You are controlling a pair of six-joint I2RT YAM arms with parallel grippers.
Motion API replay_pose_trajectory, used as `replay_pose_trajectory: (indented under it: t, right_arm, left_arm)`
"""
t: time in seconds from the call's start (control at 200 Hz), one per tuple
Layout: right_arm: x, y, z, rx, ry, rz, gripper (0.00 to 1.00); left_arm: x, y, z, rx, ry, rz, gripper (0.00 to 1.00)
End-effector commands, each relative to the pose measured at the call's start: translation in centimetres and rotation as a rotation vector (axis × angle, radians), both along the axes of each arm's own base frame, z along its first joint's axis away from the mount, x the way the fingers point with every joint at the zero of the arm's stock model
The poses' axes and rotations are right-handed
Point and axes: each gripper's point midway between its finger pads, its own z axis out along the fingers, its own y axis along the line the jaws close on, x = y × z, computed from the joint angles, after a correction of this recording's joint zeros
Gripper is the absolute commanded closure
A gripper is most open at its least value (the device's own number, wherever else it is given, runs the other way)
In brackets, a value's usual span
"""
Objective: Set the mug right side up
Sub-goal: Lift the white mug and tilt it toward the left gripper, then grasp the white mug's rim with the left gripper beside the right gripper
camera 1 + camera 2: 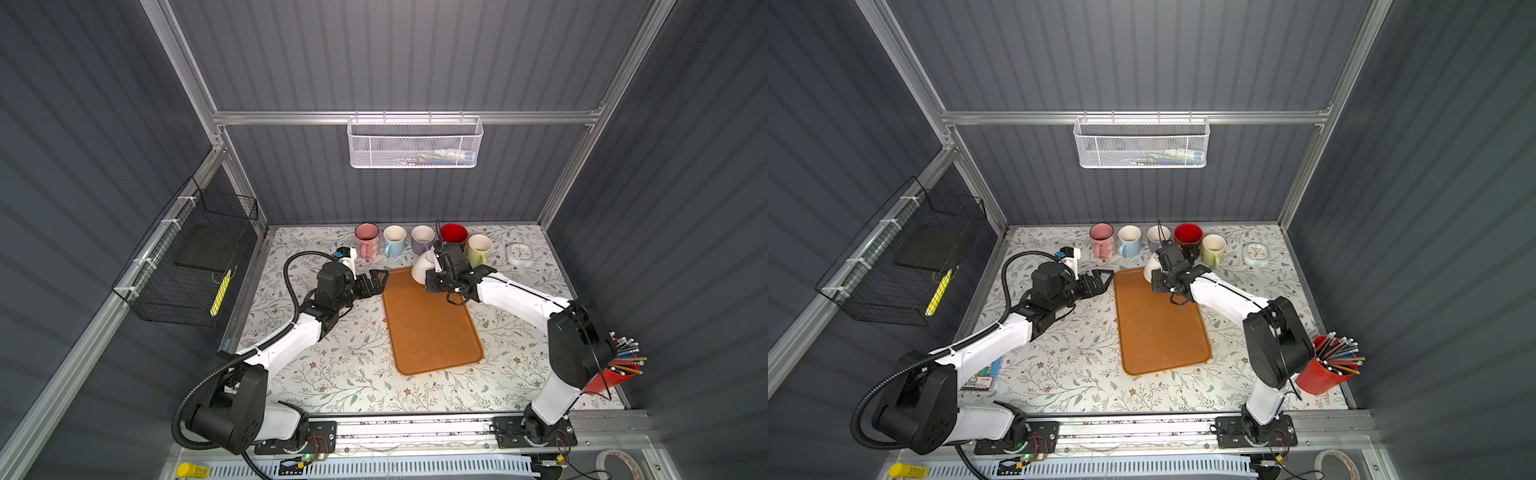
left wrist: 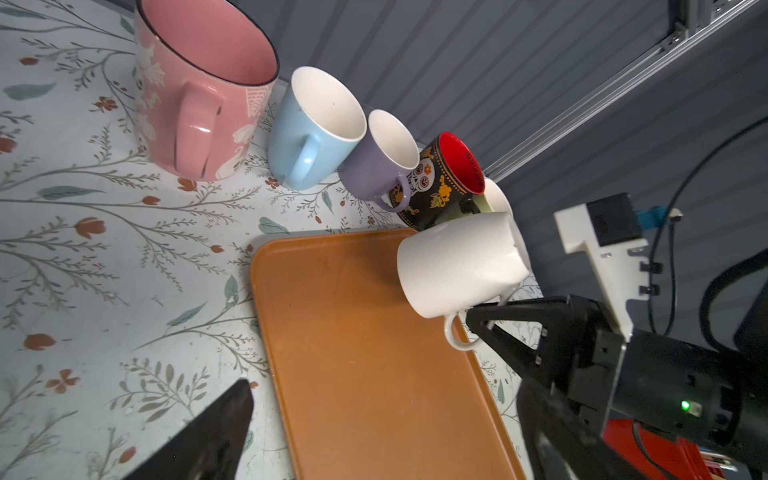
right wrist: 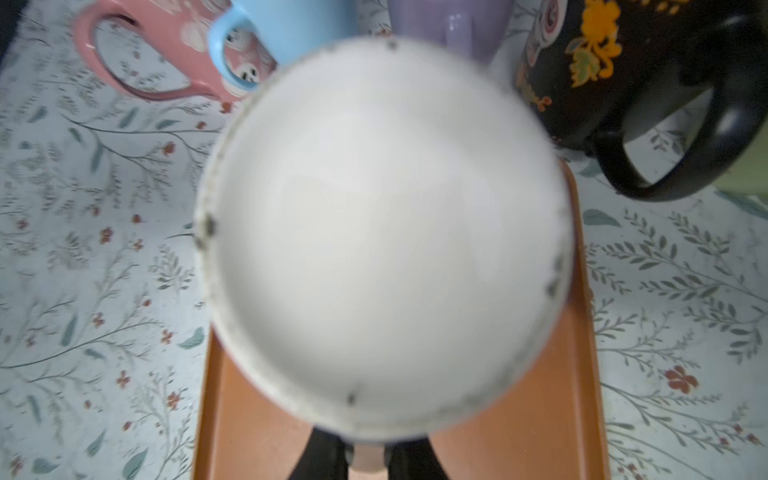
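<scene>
The white mug (image 1: 422, 268) (image 1: 1151, 266) (image 2: 457, 266) is tipped nearly onto its side above the far end of the orange tray (image 1: 428, 328) (image 1: 1158, 324) (image 2: 365, 365). My right gripper (image 1: 436, 272) (image 1: 1163, 272) (image 3: 368, 457) is shut on the mug's handle. One round end of the mug (image 3: 382, 232) fills the right wrist view, blurred. My left gripper (image 1: 380, 277) (image 1: 1104, 277) (image 2: 374, 432) stands open beside the tray's far left corner, holding nothing and apart from the mug.
Several upright mugs line the back wall: pink (image 1: 366, 239), blue (image 1: 394, 240), purple (image 1: 422, 239), red-and-black (image 1: 454, 235), green (image 1: 478, 248). A small clock (image 1: 519, 254) lies to their right. A red pencil cup (image 1: 615, 370) stands by the right arm's elbow.
</scene>
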Motion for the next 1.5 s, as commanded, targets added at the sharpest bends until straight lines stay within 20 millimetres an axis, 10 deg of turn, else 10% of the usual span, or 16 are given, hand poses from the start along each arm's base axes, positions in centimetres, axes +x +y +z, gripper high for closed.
replay_pose_trajectory:
  t: [0.0, 0.635, 1.496]
  right_arm:
    - [0.1, 1.5, 4.8, 0.129, -0.142, 0.076, 1.0]
    - [-6.2, 4.0, 17.6, 0.612, -0.314, 0.398, 1.0]
    - [-7.0, 7.2, 19.6, 0.876, -0.223, 0.567, 1.0]
  left_arm:
    - [-0.6, -1.2, 0.3, -0.092, -0.031, -0.065, 0.05]
    - [-4.4, -5.0, 4.4, -0.574, -0.214, -0.405, 0.36]
    - [-5.5, -5.9, 9.8, -0.591, -0.361, -0.506, 0.5]
